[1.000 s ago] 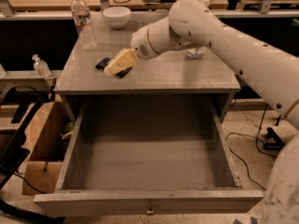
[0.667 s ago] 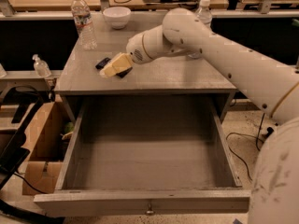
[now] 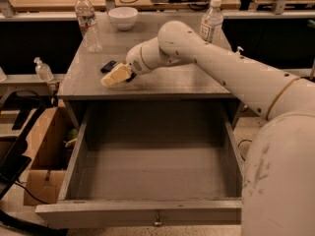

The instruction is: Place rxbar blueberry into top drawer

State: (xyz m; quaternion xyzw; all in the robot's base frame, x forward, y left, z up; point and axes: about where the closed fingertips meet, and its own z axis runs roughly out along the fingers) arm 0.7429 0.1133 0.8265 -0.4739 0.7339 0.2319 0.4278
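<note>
Your gripper [image 3: 115, 76] is over the left front of the table [image 3: 192, 85], and you cannot tell whether it is spread or closed. The rxbar blueberry [image 3: 109, 66] lies on the tabletop just beside it at 11 o'clock. The top drawer [image 3: 138, 213] stands pulled out at 6 o'clock.

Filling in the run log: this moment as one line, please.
pincer: above tabletop, next to rxbar blueberry | bar: on tabletop, not yet in drawer | top drawer: pulled open
</note>
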